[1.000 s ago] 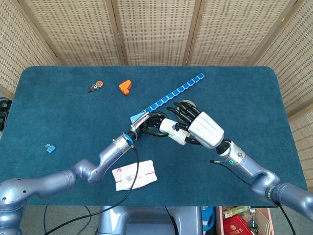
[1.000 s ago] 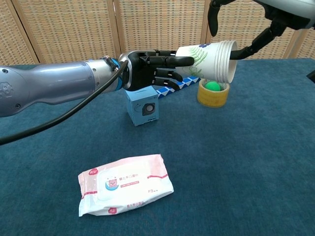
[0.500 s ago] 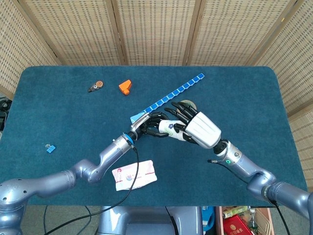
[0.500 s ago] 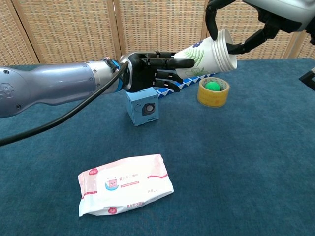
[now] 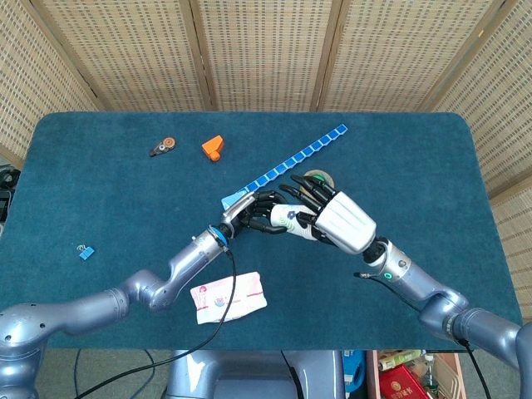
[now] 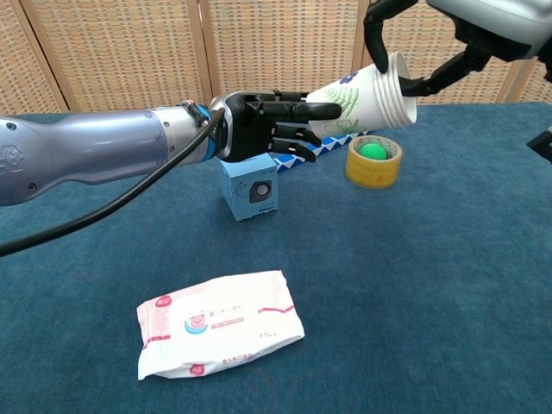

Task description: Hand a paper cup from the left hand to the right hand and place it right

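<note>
A white paper cup point(image 6: 362, 90) with green leaf print lies tilted in the air above the table, its rim up and to the right; in the head view the cup point(image 5: 287, 218) shows between the two hands. My left hand point(image 6: 259, 125) grips its base end, dark fingers stretched along the cup wall. My right hand point(image 6: 483, 21) reaches in from the upper right and its dark fingers point(image 6: 373, 39) curl around the rim. Seen from the head camera, the left hand point(image 5: 253, 212) and right hand point(image 5: 342, 221) meet over the table's middle.
A small blue cube box point(image 6: 250, 191) stands under the left hand. A yellow tape roll point(image 6: 373, 162) holding a green ball sits below the cup. A wet-wipes pack point(image 6: 220, 335) lies near the front. A blue block strip point(image 5: 299, 155), an orange piece point(image 5: 213, 147) and a small tool point(image 5: 163, 146) lie further back.
The cup's rim end has tipped upward, and the right hand has closed its fingers a little more at the rim. The left hand has stayed in place.
</note>
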